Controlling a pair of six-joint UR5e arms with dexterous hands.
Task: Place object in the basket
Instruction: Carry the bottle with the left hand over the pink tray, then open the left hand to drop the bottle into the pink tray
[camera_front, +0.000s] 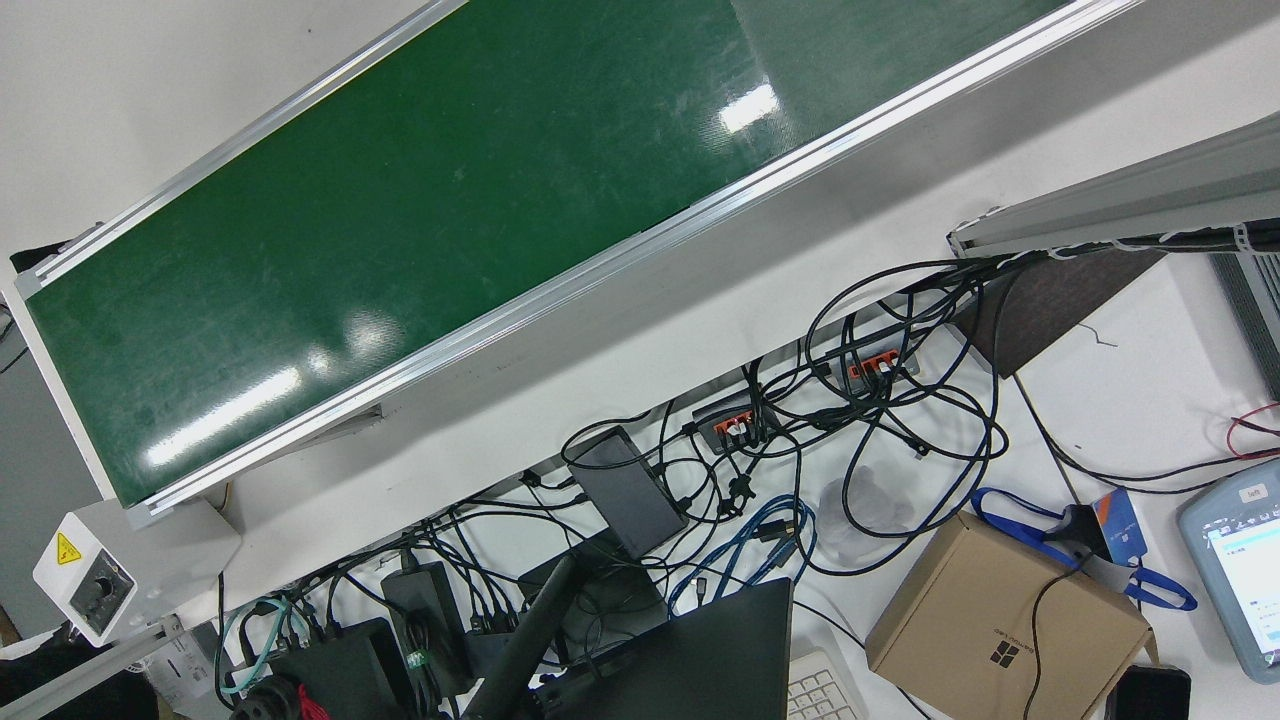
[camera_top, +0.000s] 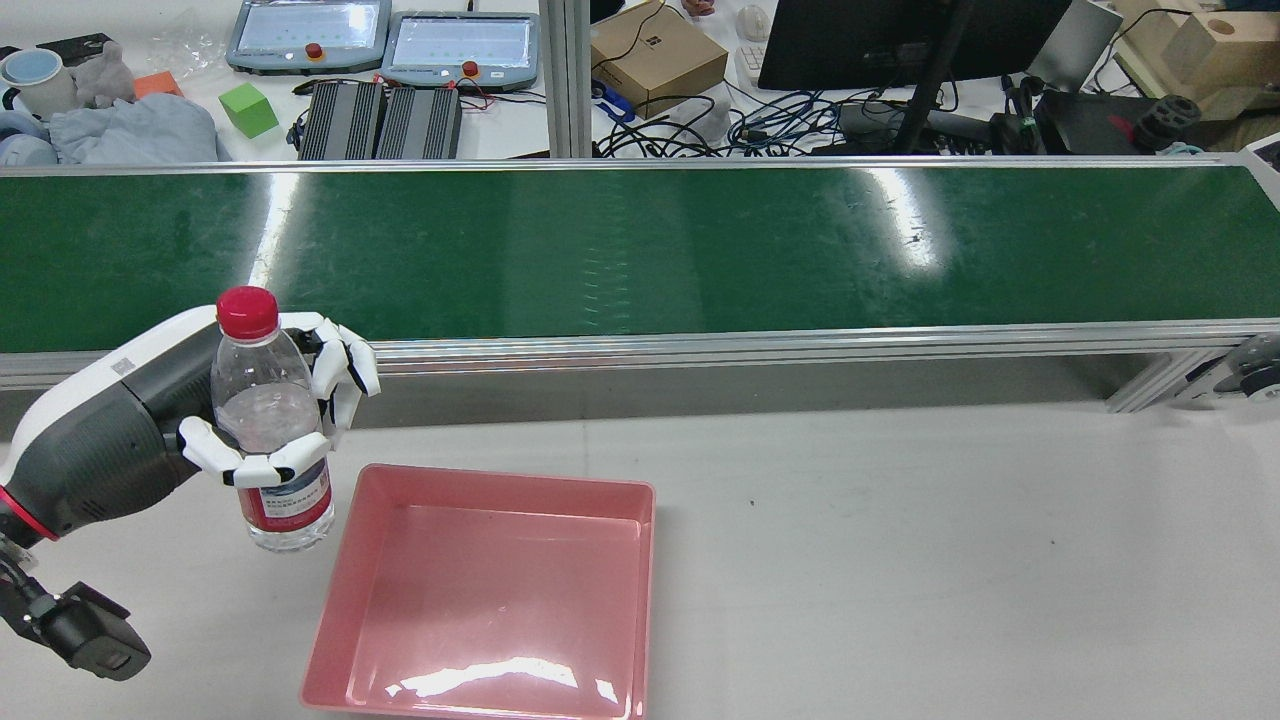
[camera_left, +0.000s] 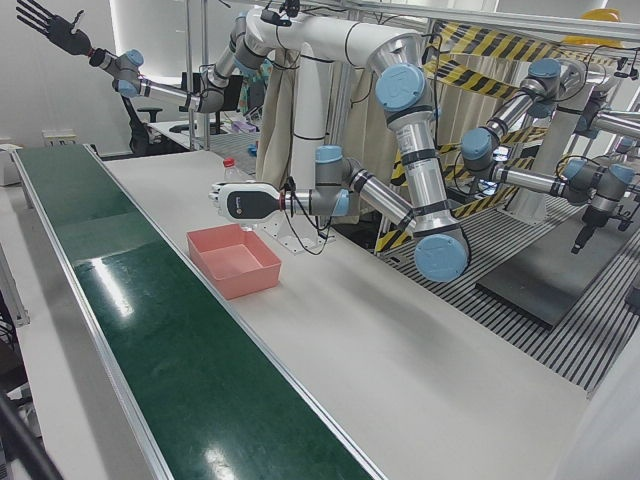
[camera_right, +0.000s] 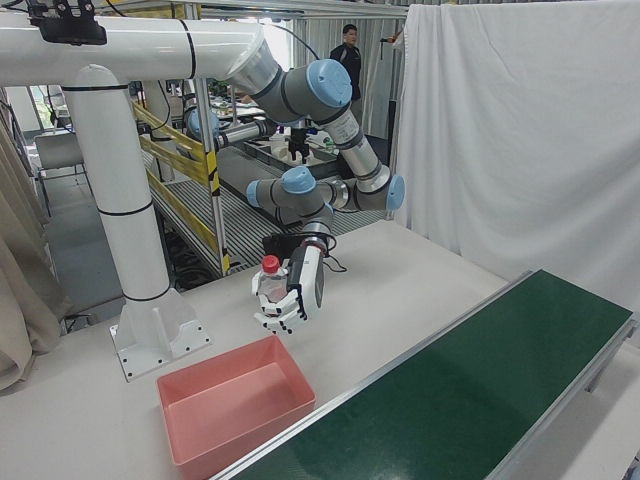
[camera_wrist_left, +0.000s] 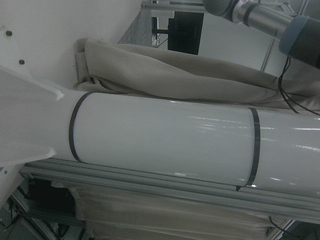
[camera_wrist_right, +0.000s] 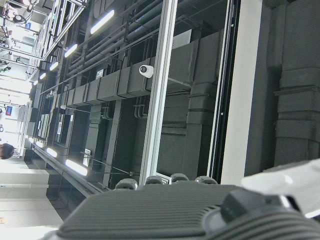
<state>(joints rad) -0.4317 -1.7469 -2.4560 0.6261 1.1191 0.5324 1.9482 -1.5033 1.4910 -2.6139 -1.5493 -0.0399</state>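
Note:
A clear water bottle (camera_top: 268, 400) with a red cap and a red label is held upright in my left hand (camera_top: 170, 410), whose white fingers wrap round its middle. It hangs above the white table, just left of the pink basket's (camera_top: 500, 486) far-left corner in the rear view. The basket is empty. The right-front view shows the same hand (camera_right: 303, 285) and bottle (camera_right: 270, 282) above and behind the basket (camera_right: 250, 425). My right hand (camera_left: 45, 25) is raised high and far off, its dark fingers spread and empty.
A green conveyor belt (camera_top: 640, 250) with aluminium rails runs along the table's far side, bare. A white pedestal column (camera_right: 120, 200) stands behind the basket. Cables, boxes and pendants lie on the desk beyond the belt (camera_front: 1000, 620).

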